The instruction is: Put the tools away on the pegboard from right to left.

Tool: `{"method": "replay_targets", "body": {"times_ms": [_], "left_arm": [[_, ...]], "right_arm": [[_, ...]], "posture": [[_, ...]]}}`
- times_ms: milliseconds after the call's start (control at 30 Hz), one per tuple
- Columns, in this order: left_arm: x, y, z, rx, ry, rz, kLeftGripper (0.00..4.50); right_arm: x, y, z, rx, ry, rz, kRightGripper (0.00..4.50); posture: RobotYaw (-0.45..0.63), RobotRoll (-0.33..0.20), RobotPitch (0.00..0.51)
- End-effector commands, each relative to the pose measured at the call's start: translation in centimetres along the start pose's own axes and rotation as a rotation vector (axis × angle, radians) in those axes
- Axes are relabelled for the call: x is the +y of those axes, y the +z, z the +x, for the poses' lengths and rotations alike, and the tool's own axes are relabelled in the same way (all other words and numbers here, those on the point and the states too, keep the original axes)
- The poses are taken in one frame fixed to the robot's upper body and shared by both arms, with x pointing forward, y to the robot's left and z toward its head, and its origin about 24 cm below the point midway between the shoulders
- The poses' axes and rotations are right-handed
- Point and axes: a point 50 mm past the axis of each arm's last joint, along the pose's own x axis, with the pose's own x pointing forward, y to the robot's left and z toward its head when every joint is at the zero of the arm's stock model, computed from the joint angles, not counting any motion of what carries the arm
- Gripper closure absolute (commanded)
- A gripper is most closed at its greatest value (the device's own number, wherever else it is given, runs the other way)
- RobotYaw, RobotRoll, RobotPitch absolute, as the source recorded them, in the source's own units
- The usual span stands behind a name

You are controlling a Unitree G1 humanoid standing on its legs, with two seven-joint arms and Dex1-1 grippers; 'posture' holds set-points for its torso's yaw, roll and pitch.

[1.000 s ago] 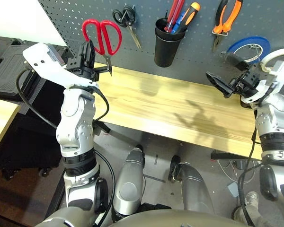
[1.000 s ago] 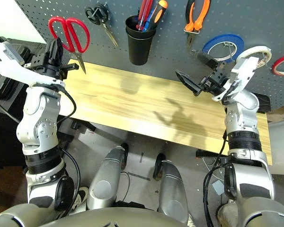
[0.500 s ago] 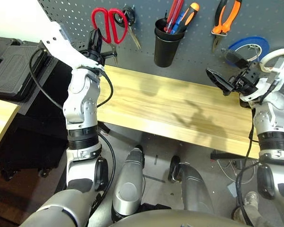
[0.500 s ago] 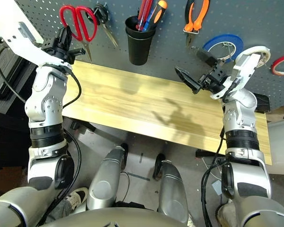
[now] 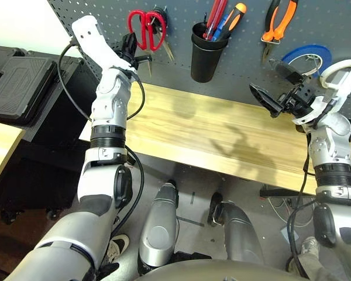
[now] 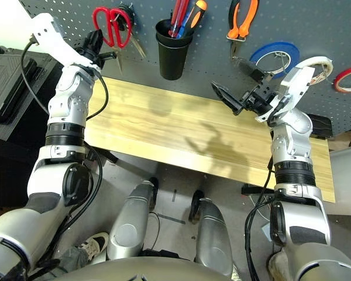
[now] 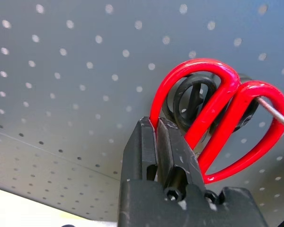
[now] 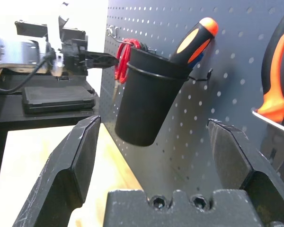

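Holding red-handled scissors [image 5: 145,28] up against the pegboard [image 5: 339,26], left gripper [image 5: 130,47] raised at the board's left part, fingers [image 7: 154,151] clenched nearly together on the lower rim of one red loop. Overlapping black-handled scissors [image 7: 194,97] directly behind, red loops in front of the black ones, a metal hook [image 7: 274,111] emerging at the edge of the second loop; cannot tell whether the red loops already sit on the hook. Standing just right of the scissors: black cup [image 5: 205,52] hooked on the board, red-handled screwdriver [image 5: 215,17] upright inside beside an orange-and-black-handled driver [image 5: 236,14]. Hanging further right: orange-and-black-handled pliers [image 5: 279,23], then blue tape roll [image 5: 307,55], white tape roll [image 5: 339,69], and thin red tape ring [image 6: 349,79] at the far right. Hovering over the right part of the wooden tabletop [image 5: 210,134]: right gripper [image 5: 278,88], jaws released and spread wide, grasping nothing, aimed toward the cup. Sitting left of the table, lower down: black case [image 5: 14,85].
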Motion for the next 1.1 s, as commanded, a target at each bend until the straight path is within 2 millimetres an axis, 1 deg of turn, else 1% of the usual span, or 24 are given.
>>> {"method": "replay_targets", "body": {"times_ms": [33, 167, 200, 267, 300, 333, 400, 500, 567, 733, 800, 1000, 1100], "left_arm": [[0.3, -3.9, -1.2, 0.135, -0.026, 0.044, 3.2], [0.5, -6.4, -3.2, 0.191, -0.07, 0.097, 1.71], [0.7, -7.2, -4.1, 0.214, -0.075, 0.101, 1.27], [0.7, -8.2, -5.5, 0.222, -0.102, 0.091, 0.54], [0.8, -8.6, -6.5, 0.208, -0.128, 0.1, 0.13], [1.0, -9.0, -7.3, 0.214, -0.124, 0.098, 0.03], [1.6, -9.6, -8.6, 0.22, -0.098, 0.097, 0.03], [2.2, -9.9, -10.0, 0.208, -0.089, 0.109, 0.03], [3.0, -10.0, -11.1, 0.2, -0.059, 0.118, 0.03], [5.2, -9.8, -12.8, 0.165, 0.018, 0.16, 0.03], [6.4, -9.7, -13.4, 0.155, 0.07, 0.18, 0.03], [8.4, -9.8, -14.4, 0.136, 0.157, 0.197, 0.03], [8.8, -9.8, -14.7, 0.136, 0.167, 0.201, 0.03]], "right_arm": [[1.1, -0.4, -0.4, 0.015, 0.001, 0.017, 0.0], [1.7, -1.1, -0.8, 0.059, -0.057, 0.012, 0.0], [1.7, -1.5, -1.1, 0.083, -0.101, 0.001, 0.0], [1.4, -2.2, -1.6, 0.13, -0.233, -0.027, 0.0], [1.3, -2.8, -2.1, 0.15, -0.325, -0.045, 0.0], [1.4, -3.3, -2.5, 0.178, -0.388, -0.063, 0.0], [1.6, -4.3, -3.6, 0.229, -0.498, -0.093, 0.0], [1.7, -5.2, -4.8, 0.283, -0.642, -0.133, 0.0], [1.4, -5.8, -6.2, 0.333, -0.793, -0.162, 0.0], [0.8, -6.5, -8.9, 0.408, -1.064, -0.236, 0.0], [0.4, -6.6, -10.1, 0.438, -1.171, -0.272, 0.0], [0.0, -6.9, -12.2, 0.486, -1.333, -0.339, 0.0], [-0.1, -6.8, -12.8, 0.491, -1.382, -0.362, 0.0]], "posture": [[0.22, 0.0, 0.241], [0.22, 0.0, 0.246], [0.22, 0.0, 0.246], [0.22, 0.0, 0.246], [0.24, 0.0, 0.26], [0.24, 0.0, 0.262], [0.24, 0.0, 0.262], [0.25, 0.0, 0.266], [0.25, 0.0, 0.266], [0.24, 0.0, 0.264], [0.23, 0.0, 0.26], [0.21, 0.0, 0.26], [0.2, 0.0, 0.258]]}}
